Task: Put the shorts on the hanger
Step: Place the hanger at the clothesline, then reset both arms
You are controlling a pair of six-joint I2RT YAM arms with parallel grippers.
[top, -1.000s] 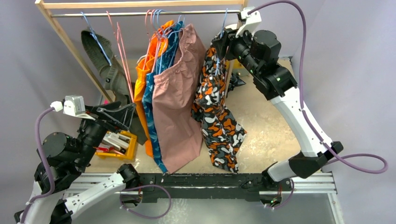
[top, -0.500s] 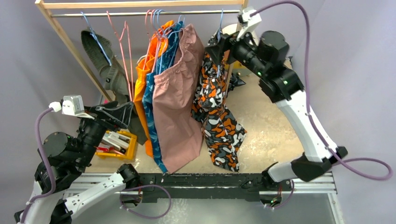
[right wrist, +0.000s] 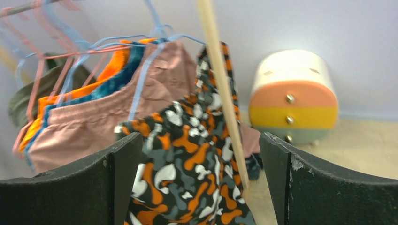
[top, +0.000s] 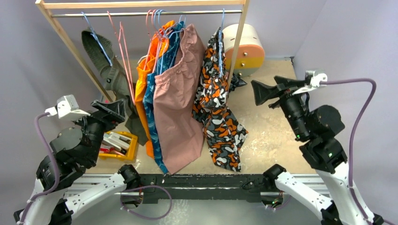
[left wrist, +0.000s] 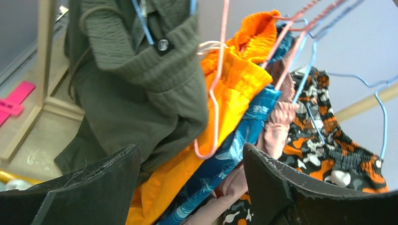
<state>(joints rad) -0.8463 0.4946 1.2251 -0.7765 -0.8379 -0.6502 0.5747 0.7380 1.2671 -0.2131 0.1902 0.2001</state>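
Observation:
The camouflage shorts (top: 217, 101) hang from a light-blue wire hanger (top: 220, 40) hooked on the rail, their legs trailing down to the table. My right gripper (top: 270, 89) is open and empty, well to the right of the shorts and apart from them. In the right wrist view the shorts (right wrist: 187, 159) show beyond the open gripper (right wrist: 199, 187). My left gripper (top: 115, 111) is open and empty at the left, beside the dark green garment. In its wrist view the gripper (left wrist: 190, 187) frames the hanging clothes, with the shorts (left wrist: 347, 150) and the hanger (left wrist: 382, 122) at far right.
A wooden rack (top: 237, 42) carries a dark green garment (top: 105, 65), pink-red hangers (top: 123, 51), orange shorts (top: 143, 79), blue printed shorts (top: 152, 117) and dusty-pink shorts (top: 178, 108). A yellow tray (top: 117, 145) of tools sits at left. A round drawer box (top: 244, 44) stands behind the rack post.
My right gripper has opened, left the hanger at the rail and drawn back down and to the right. The shorts stay hanging. My left gripper shifted slightly and opened a little.

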